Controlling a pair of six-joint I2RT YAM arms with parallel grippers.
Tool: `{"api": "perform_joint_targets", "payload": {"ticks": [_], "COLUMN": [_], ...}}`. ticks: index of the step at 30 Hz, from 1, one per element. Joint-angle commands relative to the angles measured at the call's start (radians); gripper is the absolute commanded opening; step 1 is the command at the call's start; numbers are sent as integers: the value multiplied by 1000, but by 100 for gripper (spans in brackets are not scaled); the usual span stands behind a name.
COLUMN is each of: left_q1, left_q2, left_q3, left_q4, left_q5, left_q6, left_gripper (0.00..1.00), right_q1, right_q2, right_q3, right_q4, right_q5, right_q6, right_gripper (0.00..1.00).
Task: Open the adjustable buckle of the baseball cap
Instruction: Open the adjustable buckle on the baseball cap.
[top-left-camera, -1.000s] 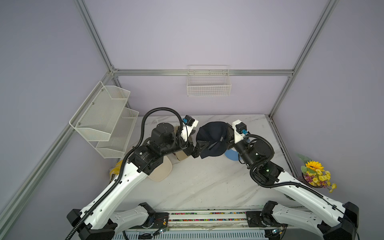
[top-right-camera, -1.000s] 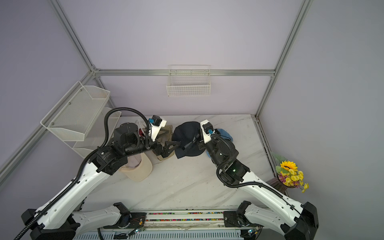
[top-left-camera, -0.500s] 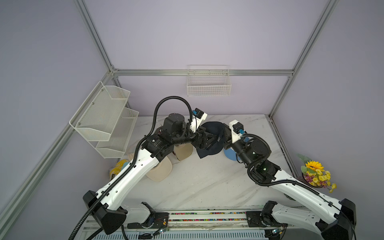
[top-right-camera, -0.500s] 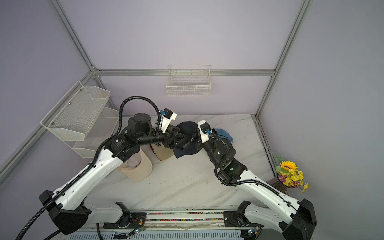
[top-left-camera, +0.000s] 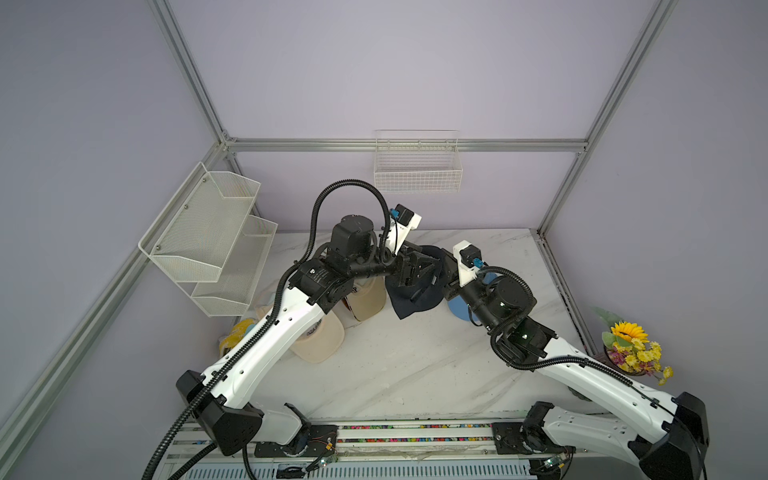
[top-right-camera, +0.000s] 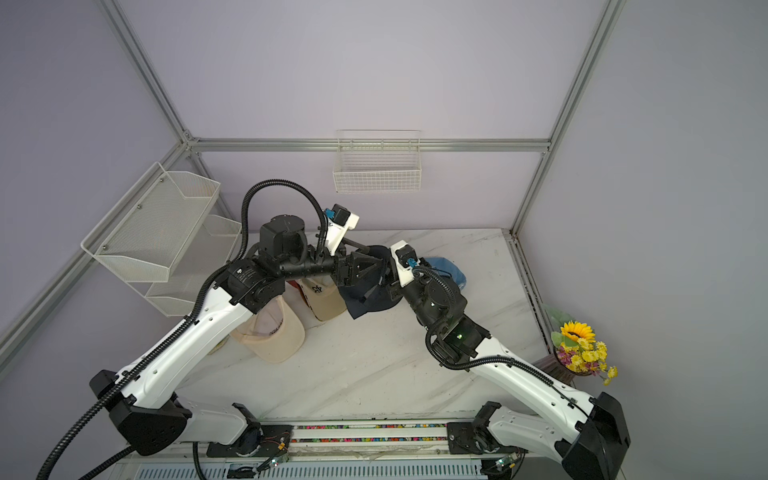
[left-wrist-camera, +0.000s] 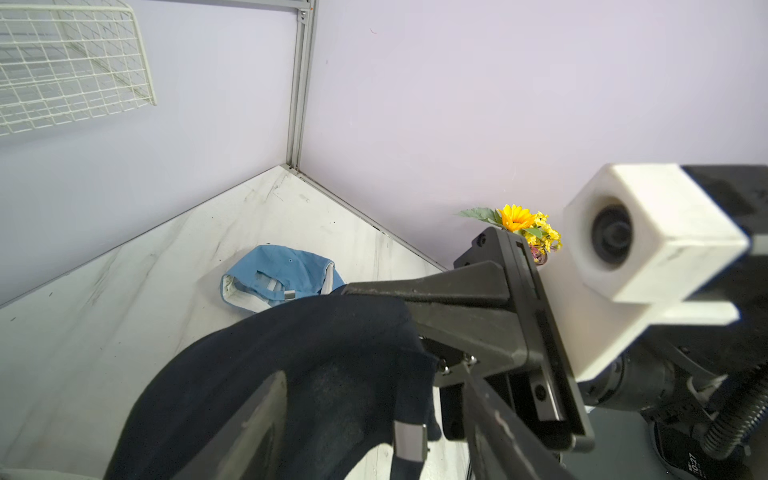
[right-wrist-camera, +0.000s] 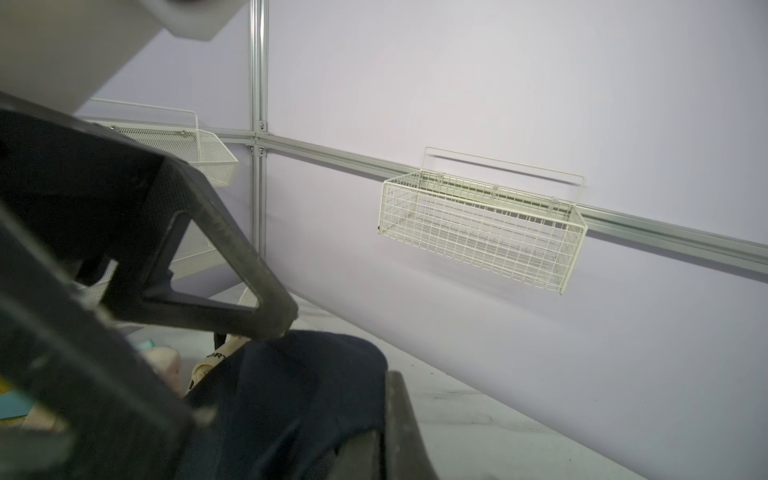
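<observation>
**Left fingers (left-wrist-camera: 253, 419) spread, right fingers (left-wrist-camera: 432, 291) pinched on the navy cap (top-left-camera: 415, 303)**

The left fingers are seen spread, one to each side of the navy cap's rear edge. Whether either touches the cloth cannot be told. The right fingers are pressed together on a fold of the cap. It is thereby held up above the worktop (top-left-camera: 395, 365), between the two arms and toward the back. In both top views the dark crown is seen hanging below the grip.

A two-tier mesh rack (top-left-camera: 208, 232) is fixed to the left wall. A smaller wire basket (top-left-camera: 417, 174) is hung on the rail of the back wall. Two beige caps are laid on the worktop by the left arm: a larger one (top-left-camera: 320, 343) partly covered by it, and a second (top-left-camera: 368, 297) just beside the navy cap. A light blue cap (left-wrist-camera: 278, 270) is laid near the back right corner, apart from the navy one. A bunch of yellow flowers (top-left-camera: 631, 349) is placed at the right edge.

The buckle (left-wrist-camera: 409, 440), a small silver clasp on the navy cap's strap, is seen in the left wrist view. It hangs between the left fingers, with the strap passing through it.
</observation>
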Motion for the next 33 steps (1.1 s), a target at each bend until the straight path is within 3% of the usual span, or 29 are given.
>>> {"api": "perform_joint_targets", "payload": {"ticks": [1, 12, 22, 33], "left_q1": [-9, -18, -20, -20], "left_q2": [31, 72, 77, 47], "left_q3": [66, 103, 116, 103], "left_q4": [28, 18, 11, 0], "left_q5": [45, 72, 76, 28], "left_q6": [-10, -8, -1, 9], "left_gripper": [62, 53, 21, 0], "right_q1": [-2, -2, -2, -2], "right_q2": [1, 5, -1, -6], "right_q3": [8, 9, 13, 16], "right_q4": [49, 50, 46, 51], "right_q5": [-16, -17, -15, 10], "right_q6": [16, 14, 11, 13], "right_gripper": [0, 0, 0, 0]}}
